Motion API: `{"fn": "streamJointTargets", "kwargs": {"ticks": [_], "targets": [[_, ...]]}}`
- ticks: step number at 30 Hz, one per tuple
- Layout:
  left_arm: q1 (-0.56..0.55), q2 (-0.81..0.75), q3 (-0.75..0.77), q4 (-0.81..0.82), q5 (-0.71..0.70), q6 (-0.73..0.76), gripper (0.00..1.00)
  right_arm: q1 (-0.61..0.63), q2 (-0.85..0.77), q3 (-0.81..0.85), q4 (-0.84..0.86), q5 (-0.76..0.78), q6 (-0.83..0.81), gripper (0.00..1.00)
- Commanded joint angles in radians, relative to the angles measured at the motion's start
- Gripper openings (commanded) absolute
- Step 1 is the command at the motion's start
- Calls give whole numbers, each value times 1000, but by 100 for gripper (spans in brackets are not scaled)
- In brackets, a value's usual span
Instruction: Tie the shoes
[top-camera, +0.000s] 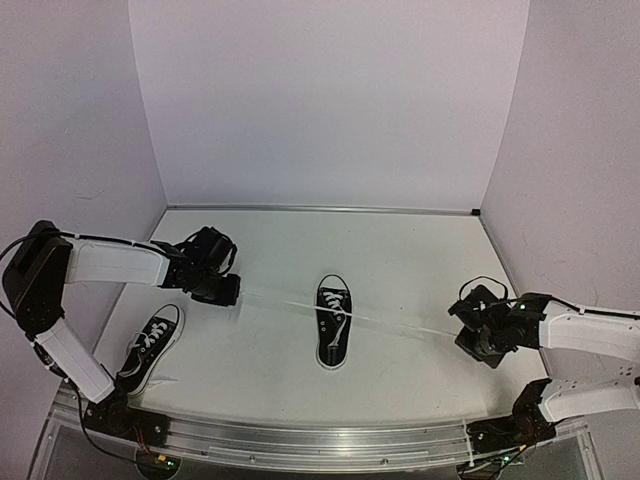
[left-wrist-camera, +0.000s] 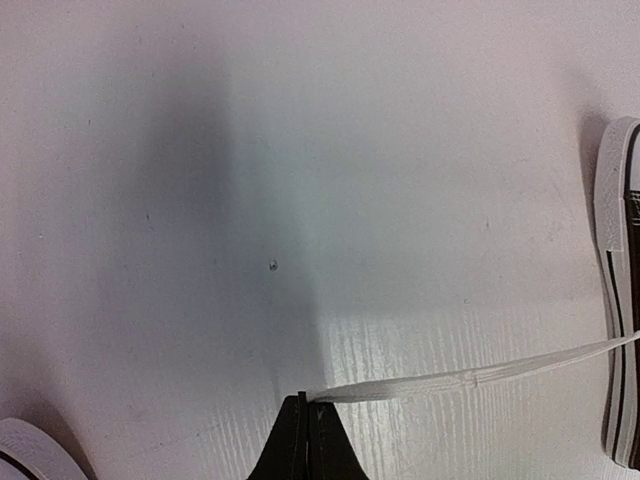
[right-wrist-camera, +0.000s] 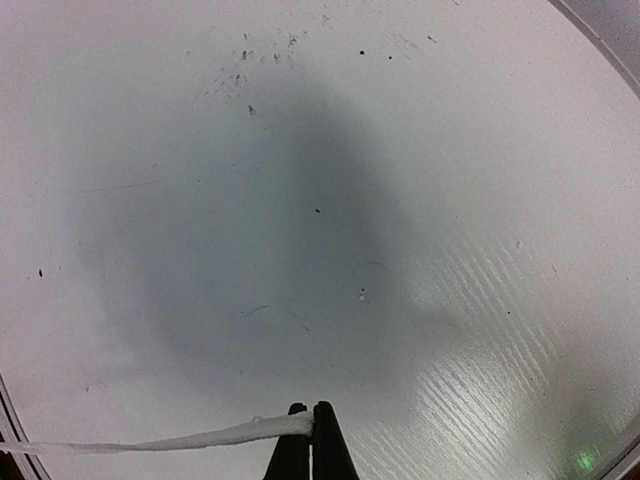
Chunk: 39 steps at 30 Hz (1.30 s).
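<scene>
- We see the left pincer (left-wrist-camera: 308, 404) clenched on the tip of the left lace end (left-wrist-camera: 470, 378), with the white lace pinched between the closed jaws.
- The right pincer (right-wrist-camera: 312, 412) is likewise clenched on the tip of the right lace end (right-wrist-camera: 170, 440).
- Both lace ends run in near-straight lines to the centre shoe (top-camera: 334, 325), one out to each side.
- The centre shoe sits sole-down in the middle of the tabletop (top-camera: 400, 250), toe cap toward the near edge.
- The pincers sit well apart on either side of that shoe, the left one slightly farther back.
- The second shoe (top-camera: 150, 347) is sole-down near the left edge of the tabletop, just beside the left arm and well apart from the centre shoe.
- We can't tell whether the second shoe's laces are tied.
</scene>
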Motion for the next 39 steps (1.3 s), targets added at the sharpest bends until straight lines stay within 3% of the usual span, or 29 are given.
{"fn": "streamJointTargets", "kwargs": {"ticks": [1, 9, 14, 23, 26, 29, 32, 36, 37, 39], "targets": [[39, 13, -16, -21, -38, -25, 0, -16, 3, 6, -64, 79, 78, 0], [71, 6, -21, -54, -66, 23, 0, -19, 64, 27, -64, 87, 43, 0], [32, 10, -25, 18, 121, 111, 0, -20, 143, 62, 13, 75, -61, 0], [-31, 106, 50, 1, 201, 153, 0, -20, 441, 197, 200, -69, -318, 0], [-31, 115, 56, -12, 203, 150, 11, -20, 475, 200, 225, -104, -326, 5], [-29, 93, 49, -20, 173, 134, 37, -20, 456, 182, 243, -126, -319, 9], [-15, 48, 37, -33, 135, 116, 65, -20, 396, 155, 250, -130, -309, 33], [21, -24, 36, -61, 61, 87, 96, -20, 245, 108, 242, -127, -297, 91], [29, -39, 39, -70, 46, 80, 99, -20, 202, 98, 236, -123, -298, 97], [52, -58, 46, -86, 21, 65, 100, -20, 125, 86, 223, -115, -308, 98]]}}
